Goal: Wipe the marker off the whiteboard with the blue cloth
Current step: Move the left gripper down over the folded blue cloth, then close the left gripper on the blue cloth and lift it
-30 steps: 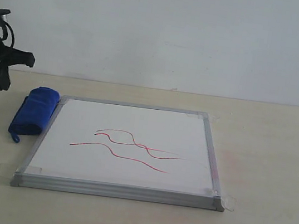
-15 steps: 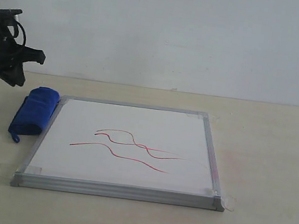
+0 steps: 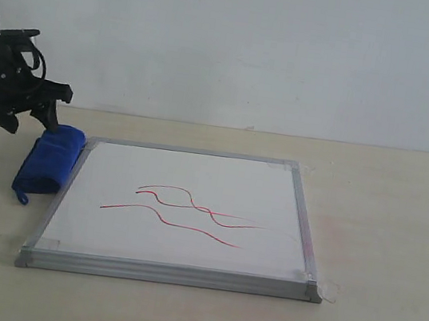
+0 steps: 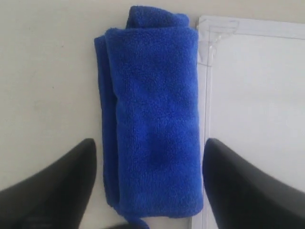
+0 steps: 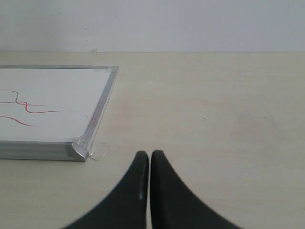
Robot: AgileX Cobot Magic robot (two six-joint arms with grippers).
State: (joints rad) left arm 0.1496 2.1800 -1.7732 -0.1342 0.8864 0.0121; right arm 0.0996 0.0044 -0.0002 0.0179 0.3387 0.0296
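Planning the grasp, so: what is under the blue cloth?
Only the table shows around the blue cloth, which lies alongside the whiteboard. The left gripper hangs open above it. Whatever is beneath the roll is covered.

We are looking at the cloth (image 3: 50,158) lying on the table (image 3: 381,234) under our left hand (image 3: 32,119), between its two spread fingers. The whiteboard (image 3: 195,182) is lying flat just beyond one finger, its frame right against the cloth. The marker (image 3: 182,214) lines are sitting mid-board, well apart from that hand. Our right hand (image 5: 149,155) is held back in front of the board's near right corner.
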